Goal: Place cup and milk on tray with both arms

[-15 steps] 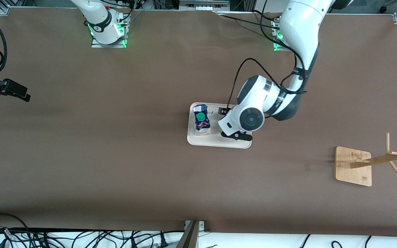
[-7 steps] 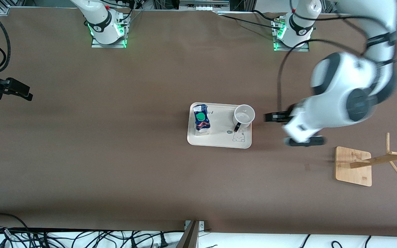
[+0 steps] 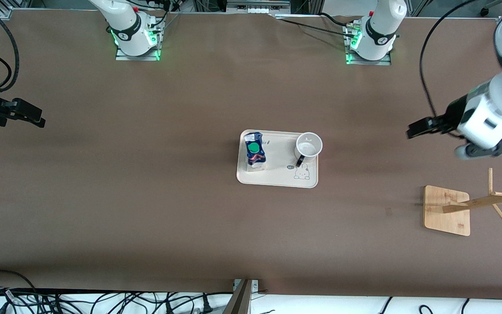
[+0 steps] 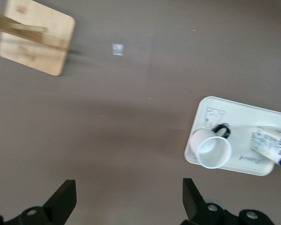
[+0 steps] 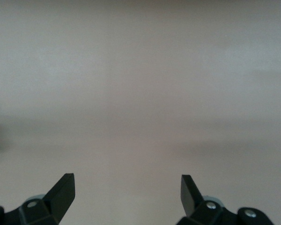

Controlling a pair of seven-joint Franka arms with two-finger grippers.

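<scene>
**A:** What sits on the counter, and how many of each?

**B:** One cream tray lies mid-counter. On it stand one white cup with a black handle, toward the left arm's end, and one blue milk carton with a green cap, toward the right arm's end. They stand apart. One wooden rack rests well away.

**A:** How would they handle?

**B:** The cup looks rigid, smooth and breakable; its rim or handle seems the best hold. The carton looks light and already dented, so a gentle pinch across its flat sides suits it.

**A:** And the grippers?

**B:** There are two. The left gripper hangs over bare counter near the rack, fingers spread, empty. The right gripper waits over the counter's edge at its own end, fingers spread, empty.
</scene>
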